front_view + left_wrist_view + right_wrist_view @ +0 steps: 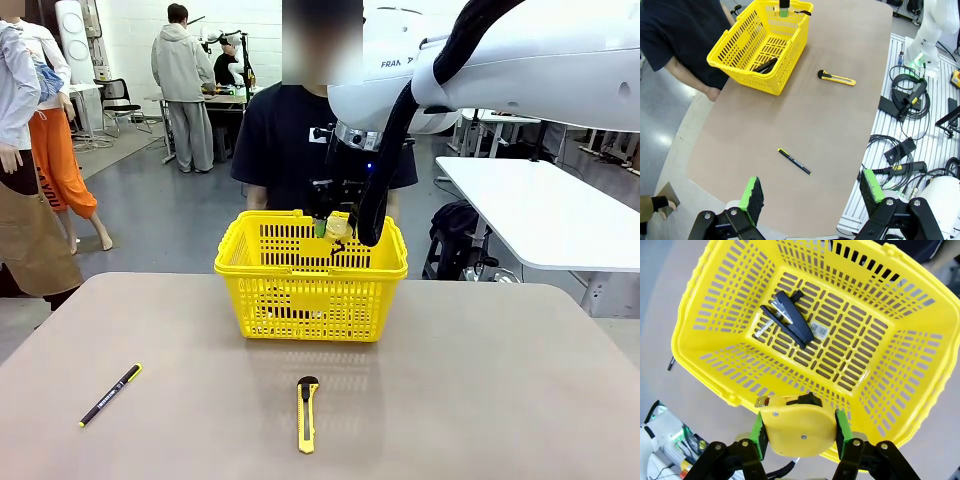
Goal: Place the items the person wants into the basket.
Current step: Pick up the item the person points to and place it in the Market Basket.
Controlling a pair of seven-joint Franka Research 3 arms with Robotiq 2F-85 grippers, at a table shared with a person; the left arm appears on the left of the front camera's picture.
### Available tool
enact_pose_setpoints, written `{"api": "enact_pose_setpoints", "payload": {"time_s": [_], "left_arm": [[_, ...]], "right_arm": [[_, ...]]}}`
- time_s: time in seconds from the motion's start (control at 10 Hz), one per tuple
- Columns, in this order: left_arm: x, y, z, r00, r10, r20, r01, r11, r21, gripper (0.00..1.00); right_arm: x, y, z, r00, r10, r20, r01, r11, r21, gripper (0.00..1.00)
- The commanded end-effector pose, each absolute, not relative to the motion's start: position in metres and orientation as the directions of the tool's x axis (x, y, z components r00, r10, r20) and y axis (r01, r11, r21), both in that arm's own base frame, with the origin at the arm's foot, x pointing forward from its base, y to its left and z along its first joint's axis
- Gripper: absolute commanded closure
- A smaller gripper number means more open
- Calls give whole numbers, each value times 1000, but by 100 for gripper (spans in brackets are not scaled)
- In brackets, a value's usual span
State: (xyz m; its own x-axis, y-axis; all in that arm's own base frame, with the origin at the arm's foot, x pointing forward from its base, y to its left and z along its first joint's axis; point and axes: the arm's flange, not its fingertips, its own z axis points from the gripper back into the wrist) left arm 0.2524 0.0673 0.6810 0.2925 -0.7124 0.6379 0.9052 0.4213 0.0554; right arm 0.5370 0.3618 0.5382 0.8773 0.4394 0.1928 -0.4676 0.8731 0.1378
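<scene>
Right hand grips the small rounded yellow tape measure above the bright yellow slotted plastic basket.
Green pads clamp both sides of the tape measure, near the basket's rim. Dark navy desk stapler lies on the basket floor. Left hand open, empty, above the counter; thin black pen with yellow ends and yellow-and-black utility knife lie on it, well apart. Person in dark T-shirt stands behind the basket.

grey floor, white brick wall
</scene>
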Motion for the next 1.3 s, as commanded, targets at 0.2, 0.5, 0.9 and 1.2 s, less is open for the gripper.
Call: {"api": "enact_pose_setpoints", "payload": {"time_s": [0.2,0.5,0.9,1.2], "left_arm": [[252,67,681,286,-710,643,908,416,55,0],[252,67,681,286,-710,643,908,416,55,0],[252,67,681,286,-710,643,908,416,55,0],[252,67,681,286,-710,643,908,416,55,0]], "right_arm": [[537,362,538,877,439,193,-468,873,138,35],[560,357,521,880,438,182,-462,879,120,35],[597,358,489,891,437,126,-448,890,80,35],[619,366,455,917,396,49,-398,916,37,35]]}}
